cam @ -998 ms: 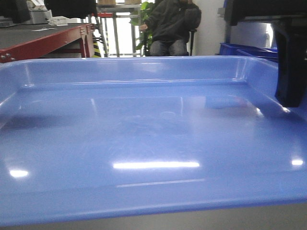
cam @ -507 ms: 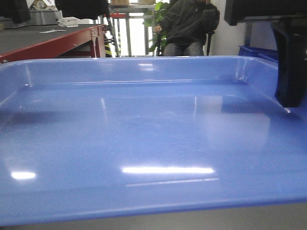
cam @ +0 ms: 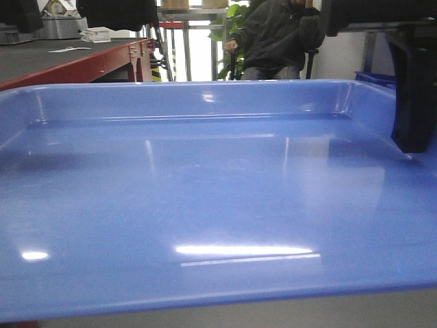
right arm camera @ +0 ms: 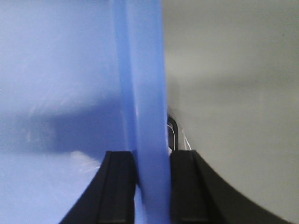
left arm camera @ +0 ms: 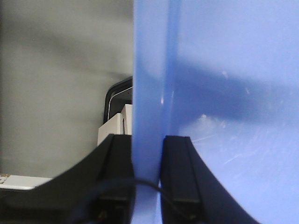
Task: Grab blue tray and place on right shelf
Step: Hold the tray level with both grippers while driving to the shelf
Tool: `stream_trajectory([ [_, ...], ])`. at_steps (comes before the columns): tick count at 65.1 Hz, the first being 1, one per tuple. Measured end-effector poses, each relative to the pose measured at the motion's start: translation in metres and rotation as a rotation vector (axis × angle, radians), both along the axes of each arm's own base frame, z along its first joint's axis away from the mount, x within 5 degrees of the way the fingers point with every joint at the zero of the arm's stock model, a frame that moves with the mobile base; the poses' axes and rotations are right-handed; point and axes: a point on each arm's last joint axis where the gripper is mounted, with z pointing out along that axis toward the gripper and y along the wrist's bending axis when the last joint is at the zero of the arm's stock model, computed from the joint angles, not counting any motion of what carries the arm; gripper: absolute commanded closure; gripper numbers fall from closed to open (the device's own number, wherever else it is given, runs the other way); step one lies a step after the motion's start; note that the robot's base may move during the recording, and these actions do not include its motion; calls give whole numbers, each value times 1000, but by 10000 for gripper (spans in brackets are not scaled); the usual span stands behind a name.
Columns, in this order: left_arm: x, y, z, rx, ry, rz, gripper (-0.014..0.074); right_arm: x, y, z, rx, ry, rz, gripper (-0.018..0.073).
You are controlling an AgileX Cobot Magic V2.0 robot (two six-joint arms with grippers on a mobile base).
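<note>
Holding the blue tray [cam: 218,205] by both side rims.
Left end effector [left arm camera: 147,179] and right end effector [right arm camera: 152,179] each clenched rim between its pads; grasp looked done, right shelf placement remained.

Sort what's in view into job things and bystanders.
Job:
- blue tray
- left gripper, shut on one tray rim
- right gripper, shut on the other rim
- no right shelf in view

Lying about:
- red-edged workbench
- seated person
- plant
- dark-blue bin
</note>
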Motion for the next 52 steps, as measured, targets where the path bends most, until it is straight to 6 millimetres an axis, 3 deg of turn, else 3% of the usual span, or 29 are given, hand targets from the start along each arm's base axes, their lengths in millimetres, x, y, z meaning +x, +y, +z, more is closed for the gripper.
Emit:
stream_trajectory([
  [52,0,0,0,0,-1,0,615,0,0,0,0,0,0,306],
])
